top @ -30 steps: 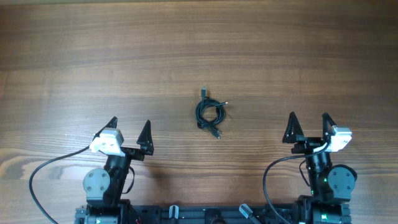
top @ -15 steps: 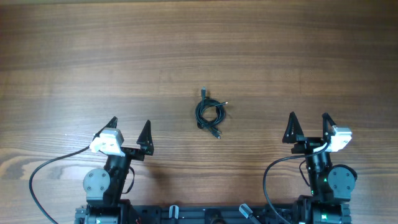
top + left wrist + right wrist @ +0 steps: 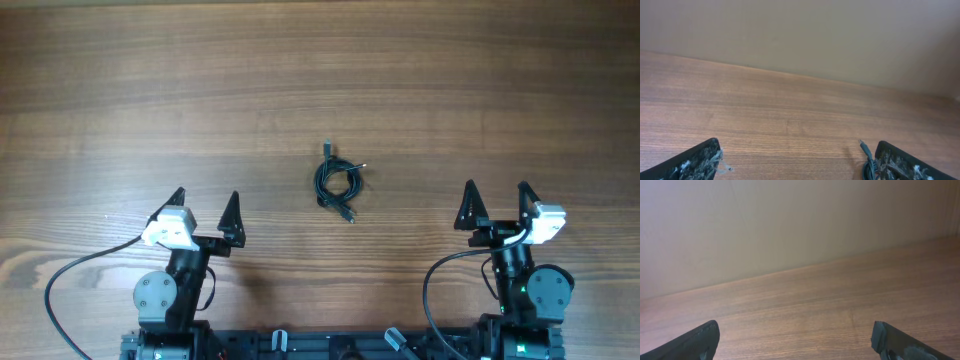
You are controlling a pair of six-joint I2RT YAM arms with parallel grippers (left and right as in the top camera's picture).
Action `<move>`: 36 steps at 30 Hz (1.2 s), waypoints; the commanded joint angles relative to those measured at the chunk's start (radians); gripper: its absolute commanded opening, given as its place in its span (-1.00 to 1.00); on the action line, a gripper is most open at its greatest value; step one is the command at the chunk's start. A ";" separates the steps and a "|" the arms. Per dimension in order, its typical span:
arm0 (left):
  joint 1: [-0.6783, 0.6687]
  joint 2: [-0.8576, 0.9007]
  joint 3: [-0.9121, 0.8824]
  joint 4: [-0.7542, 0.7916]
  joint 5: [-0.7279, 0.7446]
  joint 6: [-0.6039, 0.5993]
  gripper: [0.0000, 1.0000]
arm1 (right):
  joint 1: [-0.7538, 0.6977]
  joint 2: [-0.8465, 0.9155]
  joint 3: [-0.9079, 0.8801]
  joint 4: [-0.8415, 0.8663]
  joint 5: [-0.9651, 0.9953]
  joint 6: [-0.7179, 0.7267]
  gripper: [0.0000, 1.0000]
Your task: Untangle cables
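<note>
The cables [image 3: 338, 183] lie as one small tangled bundle of thin black cords with plug ends at the middle of the wooden table. My left gripper [image 3: 204, 202] is open and empty, near the front edge, left of the bundle. My right gripper [image 3: 496, 197] is open and empty, near the front edge, right of the bundle. In the left wrist view a plug end and part of the bundle [image 3: 866, 155] show beside the right finger, between the open fingers [image 3: 800, 162]. The right wrist view shows only bare table between its open fingers [image 3: 795, 340].
The wooden table [image 3: 320, 80] stretches behind the bundle. Thick black wires [image 3: 60, 290] loop from both arm bases at the front edge. A plain wall [image 3: 790, 225] stands past the table's far edge.
My left gripper has shifted very slightly to the left. The cables and the right arm have not moved.
</note>
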 commanded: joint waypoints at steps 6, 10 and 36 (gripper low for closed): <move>0.006 -0.006 -0.003 0.164 0.023 0.005 1.00 | 0.003 -0.010 -0.001 0.005 -0.021 0.005 1.00; 0.006 0.000 0.061 0.101 0.022 -0.057 1.00 | 0.003 -0.010 -0.001 0.005 -0.021 0.006 1.00; -0.265 1.117 1.012 -0.581 0.293 -0.071 1.00 | 0.003 -0.010 -0.001 0.005 -0.021 0.005 1.00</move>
